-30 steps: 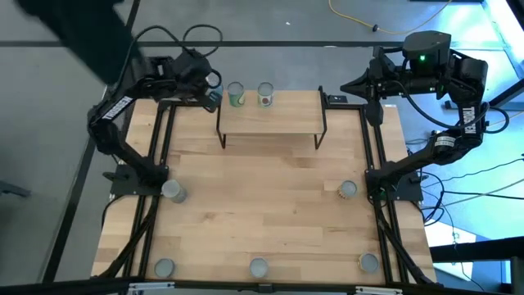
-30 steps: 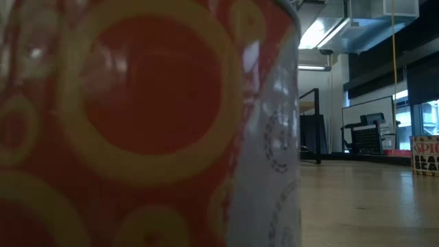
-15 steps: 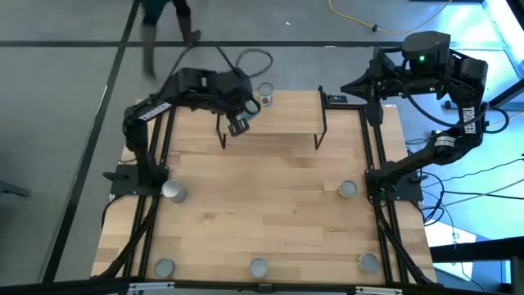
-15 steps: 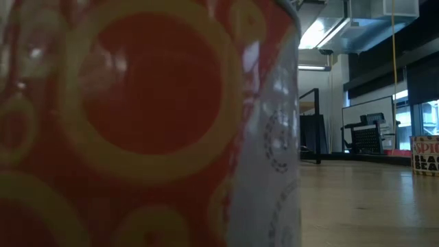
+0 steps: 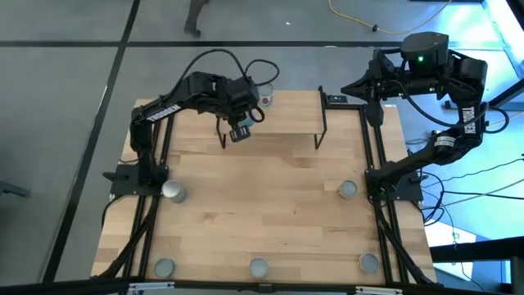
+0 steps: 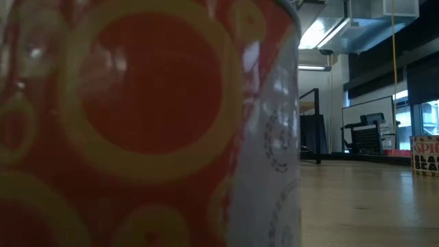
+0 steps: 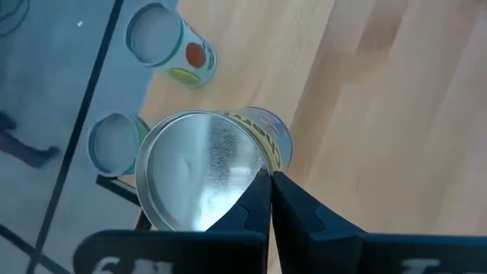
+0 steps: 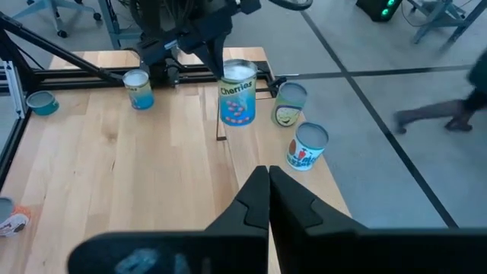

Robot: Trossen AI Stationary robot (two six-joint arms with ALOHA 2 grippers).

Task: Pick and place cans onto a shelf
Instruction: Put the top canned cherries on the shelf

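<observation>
Since the left gripper (image 5: 239, 131) has its fingers clamped on the cherries can (image 8: 237, 95) over the shelf's (image 5: 282, 123) left edge, an early release could topple it onto the surface; right gripper's (image 8: 268, 176) fingers are closed, empty.

Cherries can (image 8: 237, 94) held above shelf (image 8: 183, 137)

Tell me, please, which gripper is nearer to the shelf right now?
The left. The left gripper hangs over the left end of the shelf, carrying a can. The right gripper waits off the shelf's right end, beyond its leg.
</observation>
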